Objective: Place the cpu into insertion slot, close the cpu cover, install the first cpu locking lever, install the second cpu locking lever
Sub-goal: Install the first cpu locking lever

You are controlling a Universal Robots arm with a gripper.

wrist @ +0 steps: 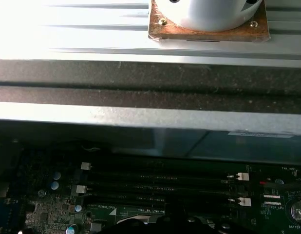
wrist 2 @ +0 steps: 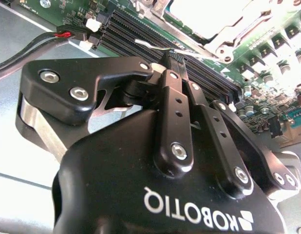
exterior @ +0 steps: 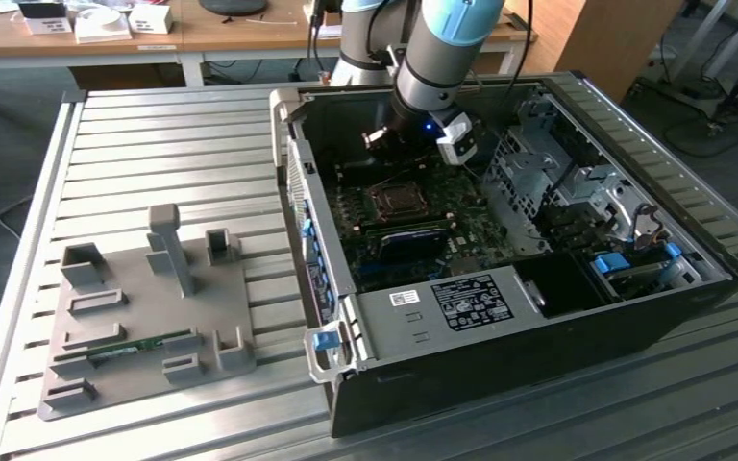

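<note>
My gripper (exterior: 392,152) reaches down into the open black computer case, just behind the insertion slot (exterior: 399,200). In the second wrist view its two black fingers (wrist 2: 176,105) are pressed together, the gripper (wrist 2: 173,57) shut just above the long memory slots (wrist 2: 141,34). A thin silvery locking lever (wrist 2: 151,46) runs right by the fingertips; I cannot tell whether they touch it. The silvery cpu cover (wrist 2: 223,41) lies flat on the slot beyond them. A bright pale surface, probably the cpu (wrist 2: 204,9), shows through its window.
The case walls (exterior: 295,154) close in around the arm. Drive cages and cables (exterior: 575,192) fill the exterior view's right side of the case. A grey fixture plate (exterior: 215,317) holding a green memory stick (exterior: 126,348) lies on the slatted table. The first wrist view shows the memory slots (wrist: 160,185).
</note>
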